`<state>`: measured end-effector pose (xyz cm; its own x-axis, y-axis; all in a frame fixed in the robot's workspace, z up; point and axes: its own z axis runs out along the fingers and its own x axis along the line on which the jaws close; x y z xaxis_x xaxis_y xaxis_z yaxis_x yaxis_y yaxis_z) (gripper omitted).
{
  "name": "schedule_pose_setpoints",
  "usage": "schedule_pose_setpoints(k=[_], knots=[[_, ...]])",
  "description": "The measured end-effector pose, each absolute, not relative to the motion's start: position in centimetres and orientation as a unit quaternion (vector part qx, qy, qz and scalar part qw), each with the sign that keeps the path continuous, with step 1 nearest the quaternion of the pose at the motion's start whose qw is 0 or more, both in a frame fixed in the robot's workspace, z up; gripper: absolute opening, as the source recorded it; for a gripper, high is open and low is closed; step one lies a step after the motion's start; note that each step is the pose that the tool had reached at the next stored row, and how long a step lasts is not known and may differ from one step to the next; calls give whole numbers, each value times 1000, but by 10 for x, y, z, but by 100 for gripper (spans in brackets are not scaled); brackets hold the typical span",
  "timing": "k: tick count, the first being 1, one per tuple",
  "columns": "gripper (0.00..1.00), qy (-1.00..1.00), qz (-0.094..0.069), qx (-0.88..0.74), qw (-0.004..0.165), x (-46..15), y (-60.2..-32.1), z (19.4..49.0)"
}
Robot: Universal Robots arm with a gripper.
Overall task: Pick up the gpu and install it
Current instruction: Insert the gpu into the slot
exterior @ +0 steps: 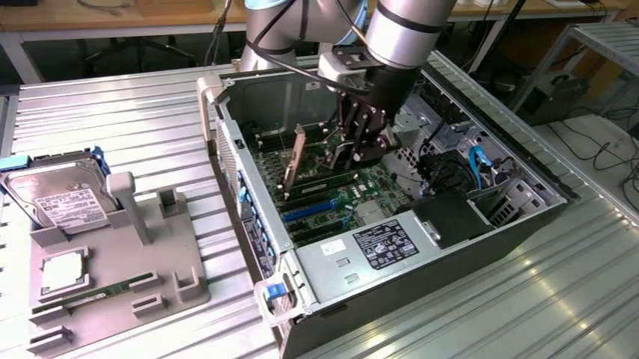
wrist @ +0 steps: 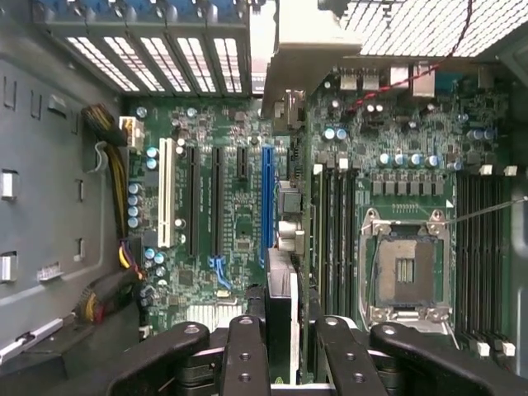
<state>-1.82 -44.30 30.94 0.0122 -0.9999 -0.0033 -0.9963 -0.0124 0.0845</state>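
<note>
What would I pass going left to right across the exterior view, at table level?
Hard drive → grey holder tray → open computer case → gpu, held on edge in the case by the tool → power supply → blue cables.

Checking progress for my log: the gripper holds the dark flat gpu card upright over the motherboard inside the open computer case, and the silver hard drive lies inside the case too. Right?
Not quite. The exterior view shows the silver hard drive standing in the grey holder tray outside the case. The gripper does hold the gpu upright inside.
</note>
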Motion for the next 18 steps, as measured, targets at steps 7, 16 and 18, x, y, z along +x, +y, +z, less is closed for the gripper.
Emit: schedule_pose_setpoints(k=[7, 16, 18], knots=[[28, -704, -9, 710, 7, -18, -442, 307], [28, -707, -9, 707, 7, -40, -442, 290], [28, -707, -6, 707, 4, -46, -442, 288]])
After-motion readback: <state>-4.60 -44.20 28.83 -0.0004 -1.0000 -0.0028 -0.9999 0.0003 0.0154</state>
